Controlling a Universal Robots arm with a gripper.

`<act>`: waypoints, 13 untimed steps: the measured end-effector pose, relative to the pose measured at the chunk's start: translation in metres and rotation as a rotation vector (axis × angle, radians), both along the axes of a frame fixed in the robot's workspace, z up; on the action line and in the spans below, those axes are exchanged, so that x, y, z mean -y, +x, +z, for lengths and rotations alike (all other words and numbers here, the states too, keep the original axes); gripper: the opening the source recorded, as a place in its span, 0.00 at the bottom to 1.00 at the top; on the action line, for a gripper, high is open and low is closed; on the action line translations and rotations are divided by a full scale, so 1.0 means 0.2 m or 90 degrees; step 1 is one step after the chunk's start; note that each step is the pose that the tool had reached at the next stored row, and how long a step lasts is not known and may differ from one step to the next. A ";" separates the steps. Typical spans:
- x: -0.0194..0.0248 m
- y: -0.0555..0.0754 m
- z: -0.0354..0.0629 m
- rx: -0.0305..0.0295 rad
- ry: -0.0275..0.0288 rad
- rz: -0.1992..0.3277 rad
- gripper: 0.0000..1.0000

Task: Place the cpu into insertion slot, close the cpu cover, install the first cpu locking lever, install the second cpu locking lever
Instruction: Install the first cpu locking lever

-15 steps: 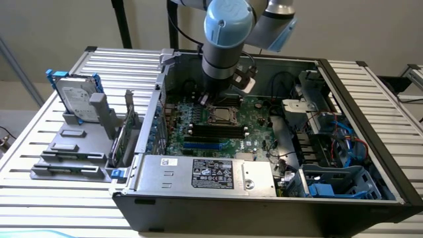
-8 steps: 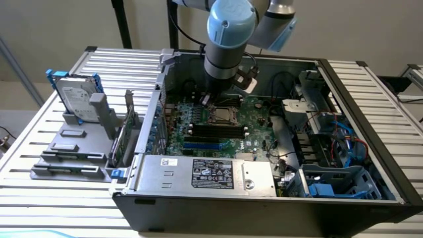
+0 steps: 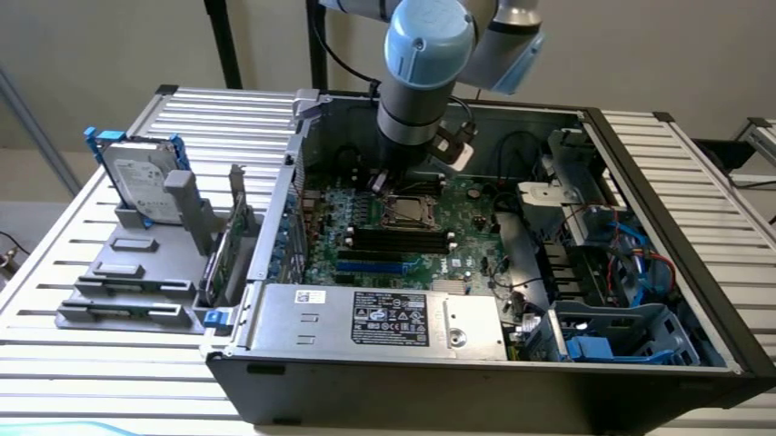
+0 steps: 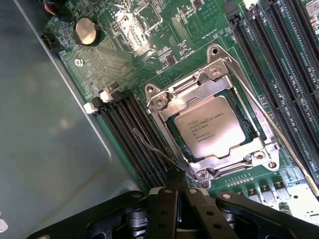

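Observation:
The cpu [image 4: 209, 127], a pale silvery square chip, lies flat in the insertion slot [image 4: 248, 128] on the green board. The cpu cover [image 4: 197, 92], a silvery frame plate, lies closed over the chip's edges. One thin wire locking lever [image 4: 152, 148] slants up beside the socket, and its hinged end is near my fingertips. A second long lever [image 4: 269, 119] runs along the socket's opposite side. My gripper [image 4: 177, 188] is shut, its black tips near that first lever's hinged end. In the exterior view the gripper [image 3: 385, 183] hangs just behind the socket [image 3: 406, 212], inside the open computer case.
Long black memory slots [image 4: 130, 130] flank the socket on both sides. A coin battery [image 4: 86, 31] sits on the board. The grey power supply box [image 3: 376, 318] fills the case front, blue cables [image 3: 631, 263] lie at the exterior view's right, and a hard drive [image 3: 140, 182] stands outside.

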State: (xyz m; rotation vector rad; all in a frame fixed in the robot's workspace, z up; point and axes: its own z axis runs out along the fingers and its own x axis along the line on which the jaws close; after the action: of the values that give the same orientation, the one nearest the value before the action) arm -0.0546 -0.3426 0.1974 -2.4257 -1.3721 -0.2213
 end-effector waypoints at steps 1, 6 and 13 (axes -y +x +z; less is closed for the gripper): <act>0.000 0.01 0.000 -0.0010 -0.0003 0.000 0.11; 0.000 0.03 -0.004 -0.0044 -0.0015 0.000 0.11; 0.000 0.06 -0.013 -0.0075 -0.0027 0.000 0.11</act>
State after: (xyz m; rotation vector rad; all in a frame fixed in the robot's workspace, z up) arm -0.0418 -0.3426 0.1949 -2.4268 -1.3686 -0.2041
